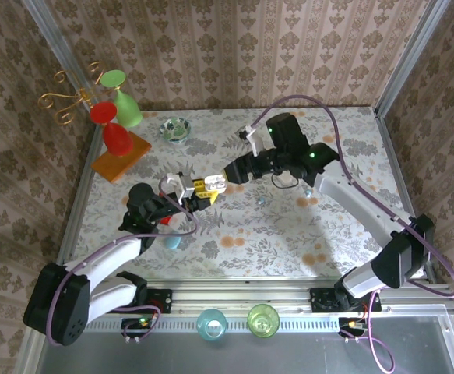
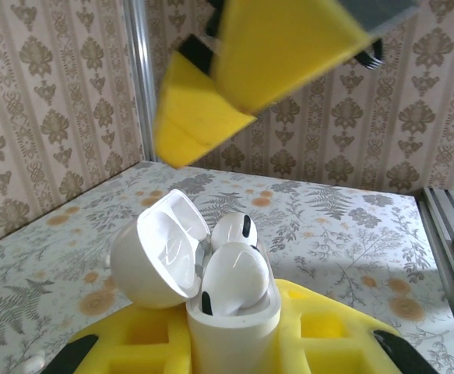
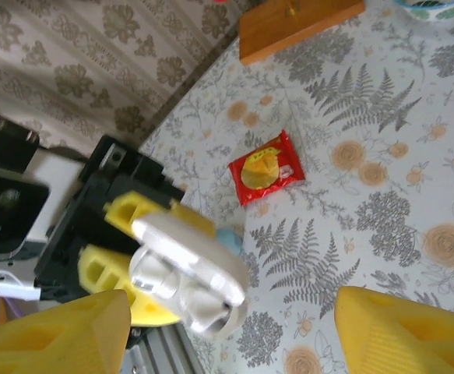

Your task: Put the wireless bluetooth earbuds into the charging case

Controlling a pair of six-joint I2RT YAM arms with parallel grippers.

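Clamping the likely light, slippery charging case (image 2: pixel 231 326) low on its body in the left pincer (image 2: pixel 234 354), poising the right pincer (image 3: pixel 233 312) open over tiny, probably fragile earbuds (image 2: pixel 234 276).

Glossy white charging case (image 2: pixel 230 331) holding white earbuds (image 2: pixel 238 276) with small black marks. Under the case, the table (image 2: pixel 351 234) is pale with grey fern leaves and orange flowers; near it lies a red packet (image 3: pixel 265 167) with a yellow picture.
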